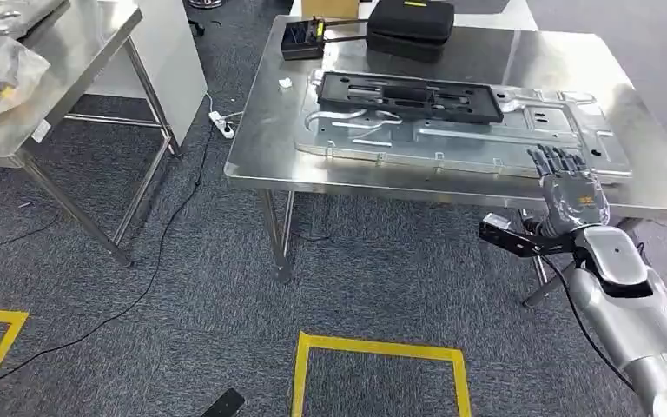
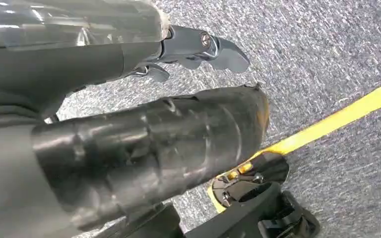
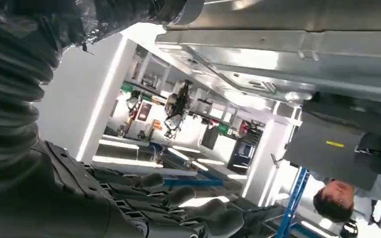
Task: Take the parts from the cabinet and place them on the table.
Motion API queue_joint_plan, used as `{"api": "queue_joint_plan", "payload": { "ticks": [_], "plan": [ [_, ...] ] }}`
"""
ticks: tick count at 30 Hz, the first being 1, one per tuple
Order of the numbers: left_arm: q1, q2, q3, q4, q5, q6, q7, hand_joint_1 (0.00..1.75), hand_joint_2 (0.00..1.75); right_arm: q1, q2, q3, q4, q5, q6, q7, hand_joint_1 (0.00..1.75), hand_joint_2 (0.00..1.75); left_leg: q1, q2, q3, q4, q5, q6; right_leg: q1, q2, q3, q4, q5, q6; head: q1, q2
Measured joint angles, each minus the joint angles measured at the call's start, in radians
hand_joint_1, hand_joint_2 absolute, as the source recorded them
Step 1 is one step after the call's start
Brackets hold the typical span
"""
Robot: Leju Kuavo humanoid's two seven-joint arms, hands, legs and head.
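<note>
Silver right arm up from below, right hand [image 1: 569,187] with dark fingers straight and spread, holding nothing, at the near edge of the steel table [image 1: 260,148]. On it: big flat stamped metal plate [image 1: 452,135], ribbed black plastic panel [image 1: 408,95] on top. Zippered black case [image 1: 411,26] behind. Left hand's state: open, holding nothing.

Head view: evenly lit from overhead, sharp, with soft glare on the brushed steel table top [image 1: 486,61] and only faint shadows on the grey carpet [image 1: 182,287]. Left wrist view: the nearby dark taped cylinder [image 2: 149,148] is blurred, the yellow floor tape [image 2: 347,114] clearer. Right wrist view: white background overexposed (washed out), the grey ribbed wrist cover [image 3: 10,99] dim and soft.
</note>
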Motion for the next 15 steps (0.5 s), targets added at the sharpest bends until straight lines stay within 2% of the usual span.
{"api": "queue_joint_plan", "payload": {
  "ticks": [2, 3, 4, 5, 6, 7, 8, 9, 10, 11, 13, 14, 15],
  "plan": [
    [0.002, 0.000, 0.000, 0.000, 0.000, 0.000, 0.000, 0.00, 0.00, 0.001, 0.000, -0.002, 0.000, 0.000, 0.000, 0.000, 0.00, 1.75, 0.002, 0.001, 0.000, -0.005, 0.007, -0.011, 0.003, 0.001, -0.005, 0.002, 0.004, -0.008, 0.000, 0.000],
    [0.002, 0.000, 0.000, 0.000, 0.000, 0.000, 0.000, 0.00, 0.00, 0.001, 0.000, -0.002, 0.000, 0.000, 0.000, 0.000, 0.00, 1.75, -0.002, -0.001, -0.001, -0.005, 0.010, -0.018, 0.000, 0.000, -0.006, -0.007, 0.013, -0.019, 0.000, 0.000],
    [0.002, 0.000, 0.000, 0.000, 0.000, 0.000, 0.000, 0.00, 0.00, -0.001, 0.000, -0.003, 0.000, 0.000, 0.000, 0.000, 0.00, 1.75, 0.002, -0.002, -0.009, 0.011, -0.012, -0.022, -0.007, -0.006, -0.004, -0.014, 0.022, -0.028, 0.000, 0.000],
    [0.001, 0.000, 0.000, 0.000, 0.000, 0.000, 0.000, 0.00, 0.00, -0.001, 0.001, -0.003, 0.000, 0.000, 0.000, 0.000, 0.00, 1.75, 0.002, -0.002, -0.026, 0.050, -0.050, -0.026, -0.007, -0.005, -0.009, -0.016, 0.027, -0.036, 0.000, 0.000],
    [0.001, 0.000, 0.000, 0.000, 0.000, 0.000, 0.000, 0.00, 0.00, -0.001, 0.001, -0.003, 0.000, 0.000, 0.000, 0.000, 0.00, 1.75, 0.003, -0.001, -0.050, 0.114, -0.093, -0.028, -0.007, -0.006, -0.017, -0.015, 0.031, -0.041, -0.001, 0.000],
    [0.001, 0.000, 0.000, 0.000, 0.000, 0.000, 0.000, 0.00, 0.00, 0.000, 0.002, -0.003, 0.000, 0.000, 0.000, 0.000, 0.00, 1.75, 0.004, -0.001, -0.085, 0.204, -0.141, -0.031, -0.005, -0.006, -0.026, -0.013, 0.036, -0.042, -0.001, 0.000],
    [0.002, 0.000, 0.000, 0.000, 0.000, 0.000, 0.000, 0.00, 0.00, 0.001, 0.002, -0.003, 0.000, 0.000, 0.000, 0.000, 0.00, 1.75, 0.004, -0.001, -0.114, 0.280, -0.174, -0.034, -0.004, -0.006, -0.037, -0.010, 0.041, -0.042, 0.000, 0.000],
    [0.003, 0.000, 0.000, 0.000, 0.000, 0.000, 0.000, 0.00, 0.00, 0.002, 0.002, -0.003, 0.000, 0.000, 0.000, 0.000, 0.00, 1.75, 0.004, -0.001, -0.123, 0.317, -0.182, -0.034, -0.003, -0.006, -0.046, -0.006, 0.046, -0.042, -0.001, 0.000],
    [0.004, 0.000, 0.000, 0.000, 0.000, 0.000, 0.001, 0.00, 0.00, 0.003, 0.003, -0.003, 0.000, 0.000, 0.000, 0.000, 0.00, 1.75, 0.004, -0.001, -0.110, 0.305, -0.172, -0.033, -0.003, -0.006, -0.053, -0.002, 0.048, -0.041, 0.000, 0.000],
    [0.004, 0.000, 0.001, 0.000, 0.000, -0.002, 0.001, 0.00, 0.00, 0.003, 0.003, -0.003, 0.000, 0.000, 0.000, -0.001, 0.00, 1.75, 0.004, -0.001, -0.069, 0.244, -0.140, -0.031, -0.003, -0.006, -0.061, 0.003, 0.050, -0.038, -0.001, 0.000],
    [0.002, 0.000, 0.001, 0.000, 0.000, -0.002, 0.001, 0.00, 0.00, 0.002, 0.003, -0.004, 0.000, 0.000, 0.000, -0.001, 0.00, 1.75, 0.004, -0.002, 0.051, 0.050, -0.070, -0.021, -0.003, -0.005, -0.069, 0.013, 0.053, -0.034, -0.001, 0.000],
    [-0.001, 0.001, 0.001, 0.000, 0.000, -0.002, 0.001, 0.00, 0.00, 0.002, 0.003, -0.005, 0.000, 0.000, -0.001, -0.001, 0.00, 1.75, 0.002, -0.003, 0.068, 0.010, -0.090, -0.015, 0.000, -0.006, -0.074, 0.016, 0.056, -0.029, -0.001, 0.000],
    [-0.001, 0.001, 0.001, 0.000, -0.001, -0.002, 0.001, 0.00, 0.00, 0.001, 0.003, -0.005, 0.000, 0.000, 0.000, -0.001, 0.00, 1.75, 0.000, -0.003, 0.065, 0.007, -0.077, -0.012, 0.004, -0.005, -0.079, 0.020, 0.060, -0.023, 0.000, 0.000]
  ]
}}
